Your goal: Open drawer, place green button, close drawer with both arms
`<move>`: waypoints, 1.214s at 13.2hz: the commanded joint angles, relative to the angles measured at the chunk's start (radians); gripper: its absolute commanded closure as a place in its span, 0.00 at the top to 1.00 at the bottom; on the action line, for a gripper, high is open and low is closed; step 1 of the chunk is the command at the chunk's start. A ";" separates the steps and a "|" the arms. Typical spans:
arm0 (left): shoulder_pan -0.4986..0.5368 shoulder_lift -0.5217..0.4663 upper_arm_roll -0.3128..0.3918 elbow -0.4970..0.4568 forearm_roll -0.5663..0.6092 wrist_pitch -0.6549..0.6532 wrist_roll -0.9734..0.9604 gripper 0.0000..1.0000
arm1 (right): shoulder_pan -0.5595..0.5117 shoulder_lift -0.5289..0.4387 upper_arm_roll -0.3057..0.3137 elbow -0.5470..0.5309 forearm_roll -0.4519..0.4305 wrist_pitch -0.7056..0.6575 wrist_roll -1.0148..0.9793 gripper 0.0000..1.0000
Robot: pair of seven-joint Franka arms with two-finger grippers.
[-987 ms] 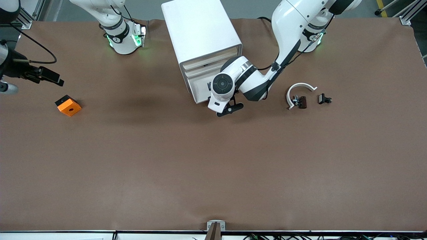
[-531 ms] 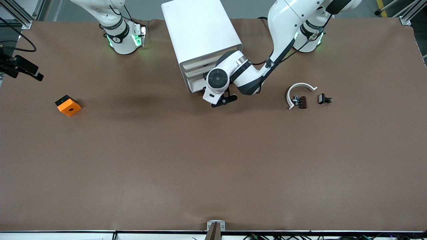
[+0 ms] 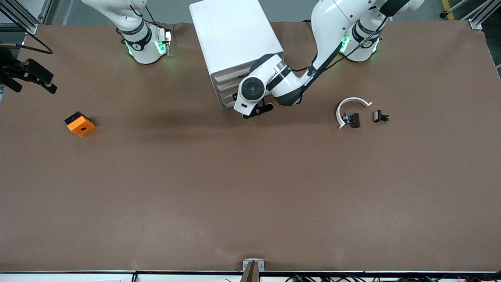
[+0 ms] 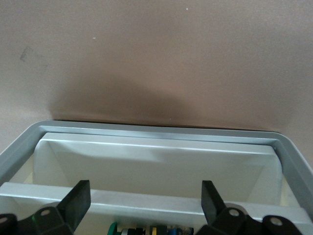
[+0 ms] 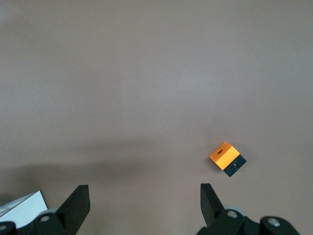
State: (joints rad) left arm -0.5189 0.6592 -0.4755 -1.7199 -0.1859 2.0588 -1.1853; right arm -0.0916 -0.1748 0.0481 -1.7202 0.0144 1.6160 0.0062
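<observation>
Front view, left to right: right gripper hung spread wide, empty, at the right arm's table end above the orange cube. White cabinet mid-table; left gripper gaped empty over its drawer, green button inside. White arc piece, black clip beside.

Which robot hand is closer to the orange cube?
The right one. The right gripper hangs open over the table's edge at the right arm's end, near the orange cube. The left gripper is open at the white cabinet, over a drawer, far from the cube.
</observation>
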 commanded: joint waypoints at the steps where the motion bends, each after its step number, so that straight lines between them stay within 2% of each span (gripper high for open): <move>1: 0.031 -0.009 -0.003 -0.001 -0.018 0.012 0.000 1.00 | 0.006 0.061 -0.002 0.039 -0.021 -0.012 0.000 1.00; 3: 0.063 -0.001 0.056 0.058 -0.007 0.014 0.006 1.00 | 0.003 0.096 -0.004 0.050 -0.025 -0.005 -0.002 1.00; 5: 0.066 -0.009 0.174 0.123 -0.004 0.012 0.015 1.00 | -0.008 0.138 -0.007 0.091 -0.024 -0.011 -0.005 1.00; 7: 0.080 -0.012 0.250 0.177 0.092 0.012 0.030 1.00 | -0.008 0.146 -0.010 0.102 -0.025 -0.007 -0.011 1.00; 9: 0.155 -0.027 0.258 0.213 0.152 0.012 0.097 1.00 | -0.008 0.149 -0.010 0.122 -0.024 -0.007 -0.008 1.00; 11: 0.223 -0.067 0.258 0.221 0.163 0.008 0.153 1.00 | -0.007 0.150 -0.008 0.122 -0.025 -0.008 -0.011 1.00; 14: 0.362 -0.150 0.255 0.221 0.229 -0.008 0.338 1.00 | -0.005 0.150 -0.008 0.123 -0.025 -0.010 -0.011 1.00; 16: 0.419 -0.217 0.256 0.223 0.230 -0.078 0.424 1.00 | -0.002 0.147 -0.010 0.125 -0.024 -0.016 -0.011 1.00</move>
State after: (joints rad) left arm -0.1428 0.5218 -0.2127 -1.4756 0.0220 2.0449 -0.8220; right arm -0.0929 -0.0364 0.0346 -1.6220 0.0051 1.6212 0.0056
